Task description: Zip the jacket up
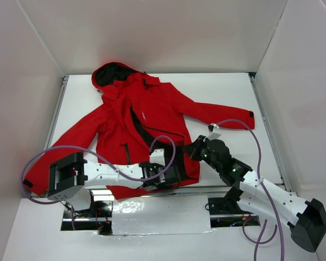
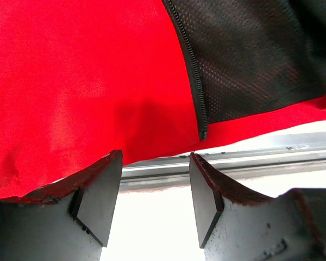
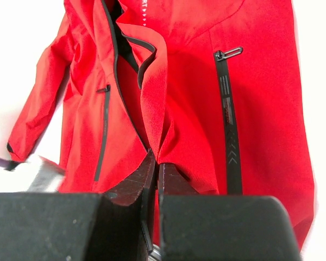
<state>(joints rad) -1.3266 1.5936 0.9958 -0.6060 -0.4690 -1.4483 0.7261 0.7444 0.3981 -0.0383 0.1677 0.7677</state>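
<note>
Our left gripper [image 2: 155, 160] has its two fingers [image 2: 98, 198] spread apart, and nothing is between them. The red jacket [image 2: 70, 81] lies flat just past the fingertips. The bottom end of the black zipper track [image 2: 202, 128] sits just beyond the tip of the right-hand finger. From there the track runs long and straight away from the fingers, up the jacket. On the far right of the track we see the dark lining [image 2: 250, 60], so the front is open here.

Our right gripper [image 3: 155, 166] has its fingers pressed together, pinching a fold at the jacket's bottom edge. The other front flap [image 3: 152, 103] rises up from that pinch. A pocket zipper [image 3: 228, 119] runs away from the fingers, off to their right.

We think the left gripper is the closer one to the zipper end. It would need to go a little forward and to the right.

The red cloth looks thin, smooth and slippery. The zipper teeth are tiny and bumpy. The lining is a net full of little holes.
</note>
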